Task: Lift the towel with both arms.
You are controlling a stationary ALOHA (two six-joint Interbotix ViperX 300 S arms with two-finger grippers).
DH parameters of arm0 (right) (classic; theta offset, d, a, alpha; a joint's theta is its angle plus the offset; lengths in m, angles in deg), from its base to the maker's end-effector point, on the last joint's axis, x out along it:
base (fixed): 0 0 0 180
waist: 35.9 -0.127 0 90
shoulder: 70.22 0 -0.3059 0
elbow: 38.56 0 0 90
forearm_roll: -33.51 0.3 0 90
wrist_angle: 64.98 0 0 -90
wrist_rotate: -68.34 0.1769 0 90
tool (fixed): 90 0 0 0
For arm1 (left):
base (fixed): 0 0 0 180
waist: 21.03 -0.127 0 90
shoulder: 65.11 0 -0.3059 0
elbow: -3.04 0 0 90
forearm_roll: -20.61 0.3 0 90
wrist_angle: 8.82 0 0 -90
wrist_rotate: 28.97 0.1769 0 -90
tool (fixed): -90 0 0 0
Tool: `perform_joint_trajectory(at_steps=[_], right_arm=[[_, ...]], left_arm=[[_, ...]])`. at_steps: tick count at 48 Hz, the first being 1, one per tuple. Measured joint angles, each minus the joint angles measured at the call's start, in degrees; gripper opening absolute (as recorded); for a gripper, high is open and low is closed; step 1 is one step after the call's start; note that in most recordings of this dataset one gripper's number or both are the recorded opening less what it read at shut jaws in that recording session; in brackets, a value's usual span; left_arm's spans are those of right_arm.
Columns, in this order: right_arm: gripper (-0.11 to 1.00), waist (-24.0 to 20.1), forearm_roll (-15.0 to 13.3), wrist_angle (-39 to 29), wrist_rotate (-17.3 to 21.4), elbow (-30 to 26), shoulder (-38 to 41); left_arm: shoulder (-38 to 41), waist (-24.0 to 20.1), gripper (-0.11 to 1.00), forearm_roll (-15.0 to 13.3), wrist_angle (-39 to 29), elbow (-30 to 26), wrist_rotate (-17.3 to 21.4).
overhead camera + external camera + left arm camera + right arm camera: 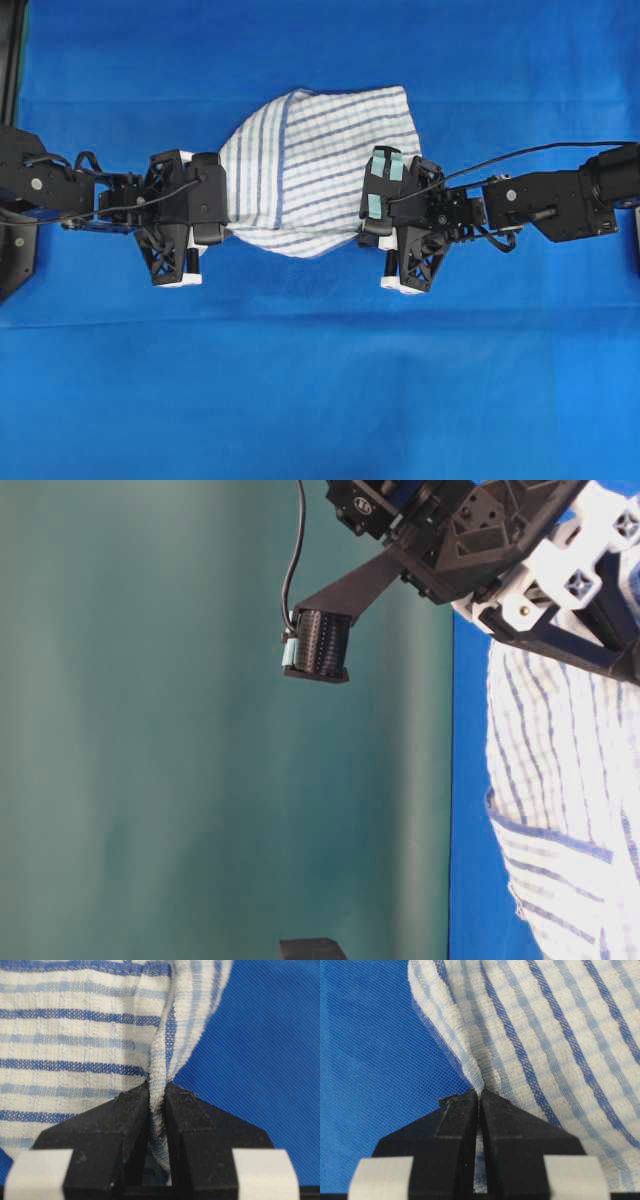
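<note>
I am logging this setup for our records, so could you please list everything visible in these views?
towel: one, white with blue and grey stripes, bunched in the middle of the table, pinched at its left and right edges.
table cover: one, plain blue, spread under everything.
backdrop: one, dark teal, filling the left of the table-level view.
cables: black, running along both arms.
left gripper: one, black fingers with white blocks, shut on a fold of the towel's left edge.
right gripper: one, black with white blocks and pale teal parts, shut on a fold of the towel's right edge.
</note>
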Motion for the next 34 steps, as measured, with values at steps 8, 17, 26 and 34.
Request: perform_joint_trajectory(at_steps=[8, 17, 26, 34], right_arm=[[0.02, 0.0, 0.0, -0.7, 0.0, 0.1, -1.9], [0.02, 0.1, 0.0, -4.4, 0.1, -0.1, -8.3], [0.02, 1.0, 0.0, -11.3, -0.4, -1.9, -17.2], [0.02, 2.3, -0.3, -17.6, -1.3, -4.7, -23.7]], left_arm=[[-3.9, -0.4, 0.06, 0.0, -2.5, -0.1, 0.2], [-13.4, -0.9, 0.06, 0.0, -9.1, -1.7, 0.2], [-23.7, -1.9, 0.06, 0.0, -17.3, -4.4, 0.1], [-31.9, -2.6, 0.06, 0.1, -23.2, -6.9, 0.2]])
